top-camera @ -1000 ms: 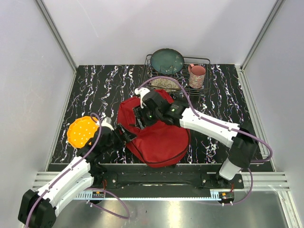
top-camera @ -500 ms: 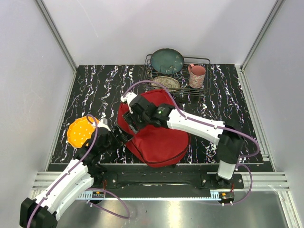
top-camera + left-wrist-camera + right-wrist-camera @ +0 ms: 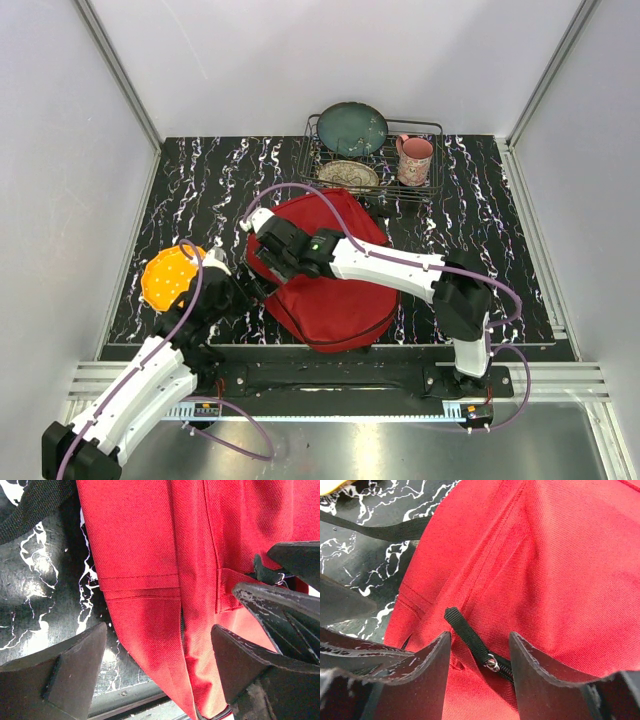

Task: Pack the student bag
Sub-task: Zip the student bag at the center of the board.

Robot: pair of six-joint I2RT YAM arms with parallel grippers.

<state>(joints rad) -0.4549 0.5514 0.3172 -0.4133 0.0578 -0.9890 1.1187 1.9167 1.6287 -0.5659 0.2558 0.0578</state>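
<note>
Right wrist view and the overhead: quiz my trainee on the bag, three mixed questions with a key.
1. True or false: the right gripper is clamped shut on the black zipper pull.
2. In the overhead view, where is the orange disc relative to the student bag? A) to its left B) on top of it C) to its right
3. Fill in: the left gripper is ____, its fingers straddling the bag's red edge.
Key: 1 false, the jaws stand apart either side of the pull. 2 A. 3 open.
</note>
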